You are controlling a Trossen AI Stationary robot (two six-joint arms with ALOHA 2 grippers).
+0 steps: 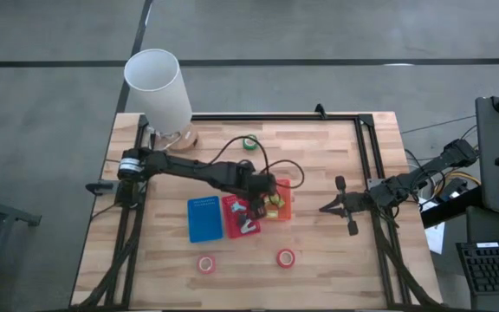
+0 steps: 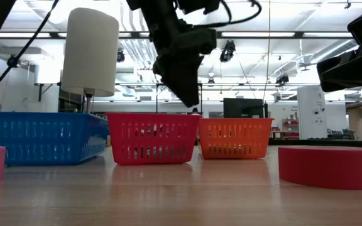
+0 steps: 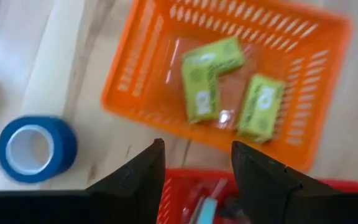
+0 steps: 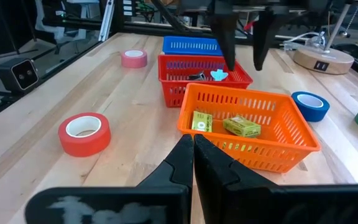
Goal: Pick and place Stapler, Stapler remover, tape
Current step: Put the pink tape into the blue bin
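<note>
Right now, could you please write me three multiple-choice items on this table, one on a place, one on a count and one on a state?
1. Where do the yellow-green blocks lie?
A. in the blue basket
B. in the orange basket
C. on the bare table

2. How many baskets stand in a row?
A. two
B. three
C. four

3. How are the fingers of the left gripper?
A. open, empty
B. shut on a tape roll
C. shut on a block

Key:
1 B: the right wrist view shows them inside the orange basket.
2 B: the low view shows the blue basket, red basket and orange one side by side.
3 A: the left wrist view shows a clear gap between the fingers, nothing in it, above the baskets; the right gripper waits apart on the right of the table.
</note>
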